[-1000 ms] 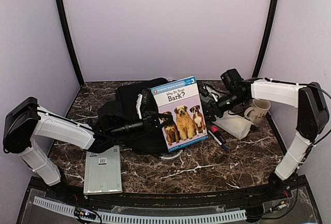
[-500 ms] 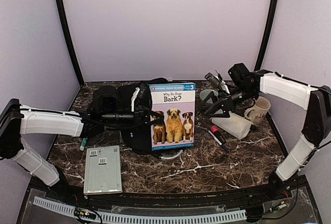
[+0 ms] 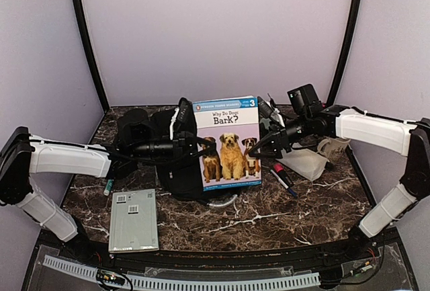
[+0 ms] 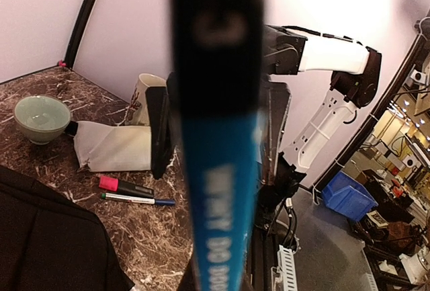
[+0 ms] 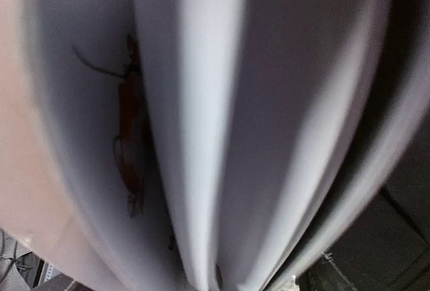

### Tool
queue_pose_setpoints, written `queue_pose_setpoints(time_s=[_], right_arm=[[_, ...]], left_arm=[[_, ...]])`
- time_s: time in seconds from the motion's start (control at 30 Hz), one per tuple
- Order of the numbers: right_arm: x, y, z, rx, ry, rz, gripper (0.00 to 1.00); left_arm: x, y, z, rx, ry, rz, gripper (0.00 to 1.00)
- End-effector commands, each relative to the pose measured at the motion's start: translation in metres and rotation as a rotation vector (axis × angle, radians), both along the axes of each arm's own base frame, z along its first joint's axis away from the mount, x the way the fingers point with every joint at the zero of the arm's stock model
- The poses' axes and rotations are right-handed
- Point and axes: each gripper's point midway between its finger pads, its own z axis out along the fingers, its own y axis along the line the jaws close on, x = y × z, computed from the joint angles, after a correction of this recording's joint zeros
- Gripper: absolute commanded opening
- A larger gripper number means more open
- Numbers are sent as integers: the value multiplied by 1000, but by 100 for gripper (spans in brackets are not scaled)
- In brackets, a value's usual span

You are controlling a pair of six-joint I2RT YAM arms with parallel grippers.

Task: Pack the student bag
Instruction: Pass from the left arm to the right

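Holding dog book (image 3: 227, 144) upright at student bag (image 3: 178, 180); left claw (image 3: 196, 148) clamping spine, right claw (image 3: 267, 144) clamping pages. Next, likely: lowering book into bag mouth.

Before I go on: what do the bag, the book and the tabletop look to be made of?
Bag: soft matte black fabric, probably a woven synthetic; it slumps and creases.
Book: thin paperback, with white paper pages under a smooth printed cover that seems glossy.
Tabletop: polished dark brown surface with white veins; real marble or a print, I cannot tell.
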Motion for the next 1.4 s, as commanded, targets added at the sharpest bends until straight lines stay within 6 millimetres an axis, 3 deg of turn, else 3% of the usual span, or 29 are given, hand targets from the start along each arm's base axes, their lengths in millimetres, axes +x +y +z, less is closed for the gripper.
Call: queue_pose_setpoints(time_s=[0.0,0.13,0.33,0.57,0.73,0.77,0.9,1.0,1.03,1.07,1.13,1.2,1.3,1.37], right_arm=[[-14,8,6,32,28,47,86],[-20,6,10,41,47,60,80],[-20,8,13,56,91,58,66],[7,16,-2,2,87,-63,43],[14,16,-1,16,60,-87,41],[19,15,-2,6,87,-125,33],[26,13,6,38,122,-141,18],[29,13,7,44,116,-144,0],[31,11,7,44,116,-149,0],[34,9,6,45,112,-160,0],[45,-2,7,42,98,-204,0],[63,-20,5,32,83,-275,0],[92,-57,-1,-10,42,-430,0],[101,-80,-8,-32,17,-501,0]], left_arm=[[21,5,18,-43,-53,122,0],[47,16,5,32,-50,291,0],[47,16,5,18,-39,297,0],[38,12,14,-50,-6,235,0],[41,14,12,-34,-4,259,0],[41,13,11,-32,-2,258,0],[40,11,6,-26,14,242,0],[44,9,2,-14,30,248,0],[48,9,-1,0,37,269,1],[54,11,-4,21,42,301,9],[72,18,-18,115,48,408,35],[85,26,-36,249,18,477,50],[84,34,-62,427,-36,471,55],[79,36,-78,526,-67,441,58]])
